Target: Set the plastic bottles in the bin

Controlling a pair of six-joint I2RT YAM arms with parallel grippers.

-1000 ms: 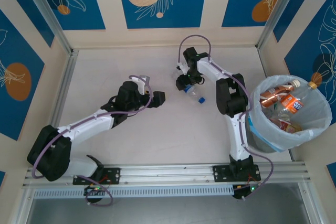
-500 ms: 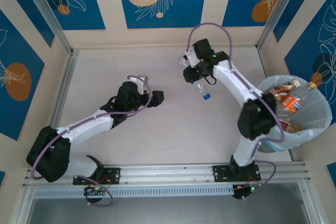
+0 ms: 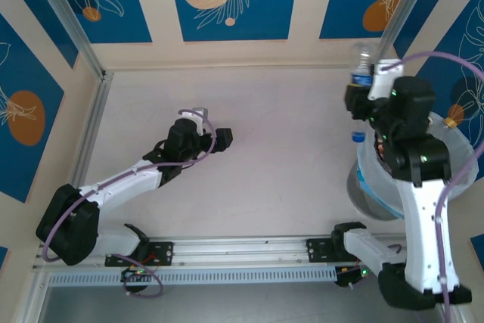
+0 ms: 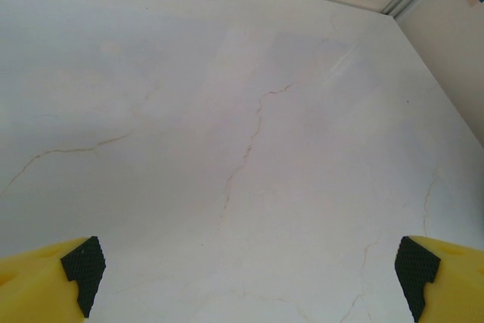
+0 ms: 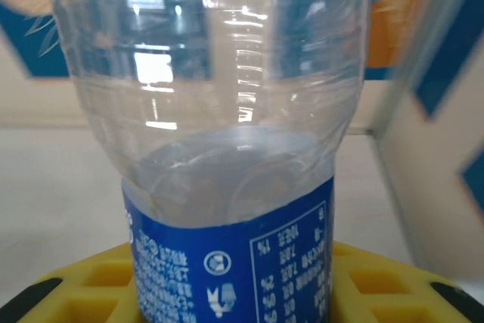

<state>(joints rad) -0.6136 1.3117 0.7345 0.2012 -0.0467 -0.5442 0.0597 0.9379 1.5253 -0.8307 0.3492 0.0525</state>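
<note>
Two robot arms, two pincers, one bin and one bottle in plain sight, all inside a white-floored cell with blue patterned walls.

The bin (image 3: 367, 179) stands at the right edge of the table (image 3: 287, 156), lined with a pale plastic bag. The raised right arm covers most of it, so its contents cannot be counted. One tan cap (image 3: 451, 121) peeks out at its far right rim.

The right pincer (image 3: 361, 100) is clamped on the bottle (image 3: 363, 66), a clear one with a blue label and blue lid. It is held in the air at the bin's far left rim, base pointing far, lid pointing near. In the right wrist view the yellow fingers (image 5: 386, 285) grip the label on both sides.

The left pincer (image 3: 223, 138) hangs low over bare table at centre left, well apart from the bottle. Its fingers (image 4: 83, 270) are spread wide, with nothing between them.
</note>
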